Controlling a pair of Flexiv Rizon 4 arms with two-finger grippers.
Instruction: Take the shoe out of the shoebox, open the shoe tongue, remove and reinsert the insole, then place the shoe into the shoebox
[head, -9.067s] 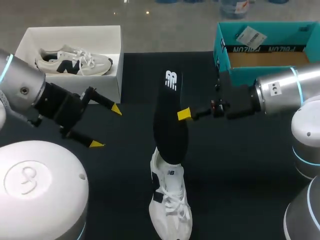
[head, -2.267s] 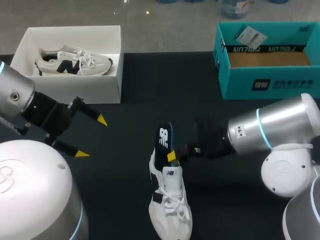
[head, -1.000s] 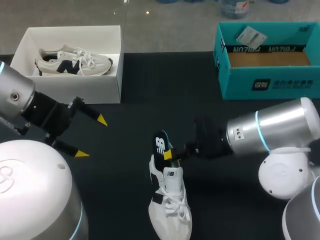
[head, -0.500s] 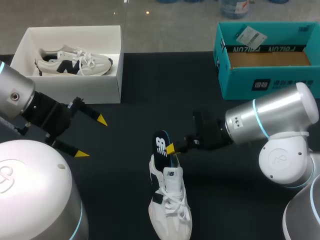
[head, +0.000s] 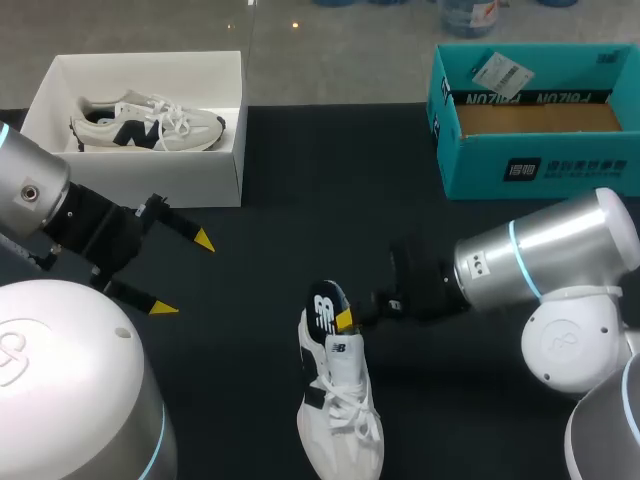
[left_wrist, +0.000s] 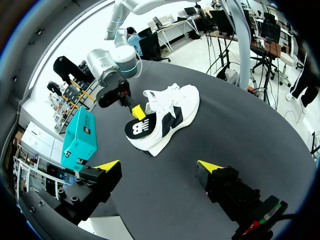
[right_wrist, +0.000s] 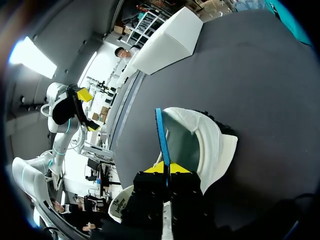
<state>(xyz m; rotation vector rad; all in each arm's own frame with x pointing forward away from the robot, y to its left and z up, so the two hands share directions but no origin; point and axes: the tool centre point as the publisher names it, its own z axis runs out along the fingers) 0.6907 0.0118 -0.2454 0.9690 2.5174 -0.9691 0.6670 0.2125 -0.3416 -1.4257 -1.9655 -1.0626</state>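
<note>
right wrist view shows the right gripper (right_wrist: 166, 169) clenched on the insole (right_wrist: 161, 135), whose heel end stands up from the shoe (right_wrist: 212, 145), well apart from the white shoebox (head: 215, 175). it seems mostly inside; press the heel down flat before letting go. left gripper (head: 183, 274) hangs released.
</note>
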